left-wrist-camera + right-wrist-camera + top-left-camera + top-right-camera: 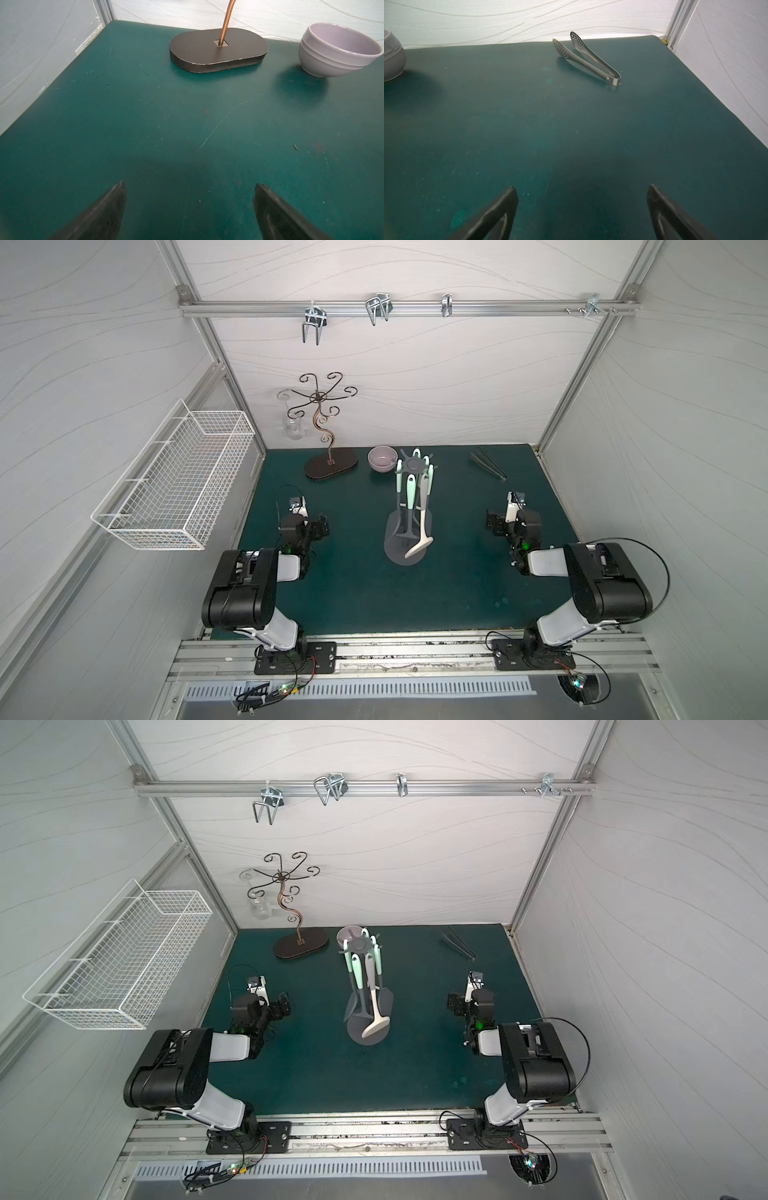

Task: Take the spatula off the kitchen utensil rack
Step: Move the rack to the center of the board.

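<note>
Hanging by the hole in its mint handle from a hook of the star-shaped crown, the spatula (pixel 405 531) is carried blade-down on the kitchen utensil rack (pixel 414 465), which is stood near the middle of the desk (pixel 357 597), between the two arms, so that it can be reached from either side. Several utensils are hung close together around the thin pole, a cream spoon (pixel 419 547) among them, and which dark flat blade is the one meant is judged rather than plainly seen. Because the handle is hooked, a lift upward is judged to be needed before the spatula can be drawn away, and the neighbours may be set swinging. Nothing has been taken yet: the left gripper (pixel 190 184) is held spread wide and empty above bare desk, faced toward the bronze stand (pixel 218 49) and the lilac bowl (pixel 336 49); the right gripper (pixel 581 187) is likewise spread and empty, faced toward the metal tongs (pixel 588 60). Both are kept well apart from the rack, which leaves the approach unobstructed.
</note>
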